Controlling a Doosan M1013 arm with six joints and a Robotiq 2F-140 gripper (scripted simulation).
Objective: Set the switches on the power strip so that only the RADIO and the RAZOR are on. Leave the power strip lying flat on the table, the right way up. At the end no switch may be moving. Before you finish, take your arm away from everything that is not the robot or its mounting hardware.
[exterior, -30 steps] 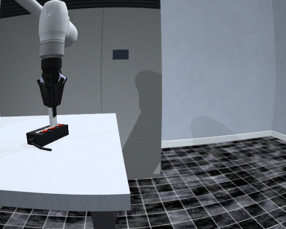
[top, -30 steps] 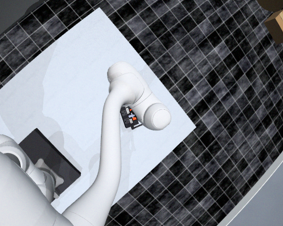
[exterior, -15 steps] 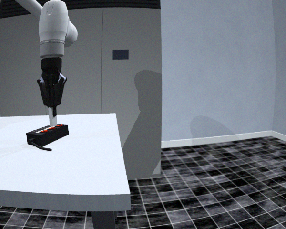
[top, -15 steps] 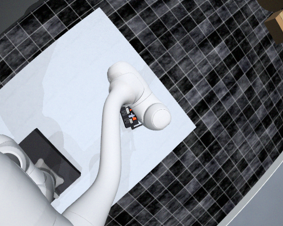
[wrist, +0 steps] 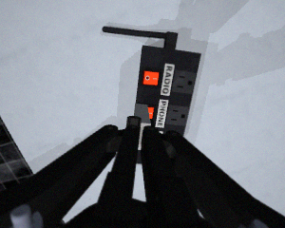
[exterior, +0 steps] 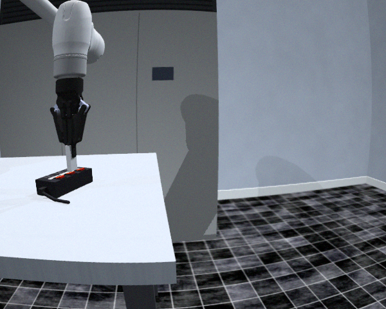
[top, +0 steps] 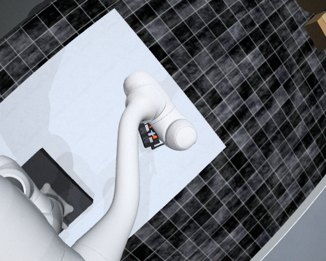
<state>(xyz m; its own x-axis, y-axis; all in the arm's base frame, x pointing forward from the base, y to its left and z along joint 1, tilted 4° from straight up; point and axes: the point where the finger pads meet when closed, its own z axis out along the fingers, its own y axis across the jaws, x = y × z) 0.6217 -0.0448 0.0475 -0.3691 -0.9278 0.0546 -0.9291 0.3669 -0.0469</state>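
Gripper (exterior: 71, 156), jaws closed tight and holding nothing, points straight down, its tips touching the black power strip (exterior: 64, 182) lying flat on the white table (exterior: 119, 212).

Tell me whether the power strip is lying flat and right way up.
Flat and right way up: the power strip rests on the table, its red switches and RADIO label facing upward.

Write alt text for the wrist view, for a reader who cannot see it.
Closed black gripper fingers point down at a black power strip on a white table, tips by the PHONE switch. The red RADIO switch lies beyond.
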